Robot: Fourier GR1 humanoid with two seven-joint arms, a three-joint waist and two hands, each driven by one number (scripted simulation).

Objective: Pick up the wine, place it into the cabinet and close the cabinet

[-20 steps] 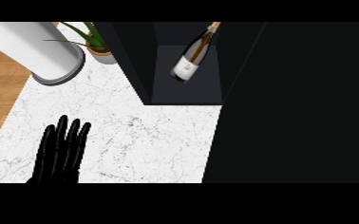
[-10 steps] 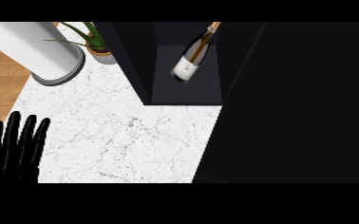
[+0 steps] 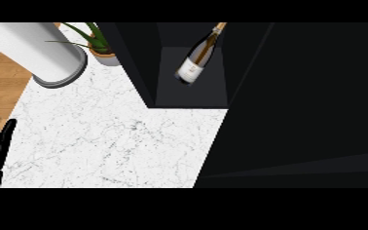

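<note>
The wine bottle (image 3: 197,56) lies inside the open dark cabinet (image 3: 137,63) at the top middle, its neck pointing up and away and its white label toward me. No hand touches it. Only a thin black sliver of my left hand (image 3: 7,136) shows at the far left edge, one straight finger pointing up, well away from the cabinet. My right hand does not appear. A broad dark panel (image 3: 295,107) fills the right side of the view beside the open compartment.
A tall white cylinder (image 3: 43,53) stands at the top left on the white marble counter (image 3: 108,136). Beside it is a small potted plant (image 3: 102,48). Wooden floor (image 3: 10,80) lies beyond the counter's left edge.
My left hand has slid leftward across the counter and almost out of view. The bottle and cabinet body have not moved, but the dark panel on the right has swung a little.
</note>
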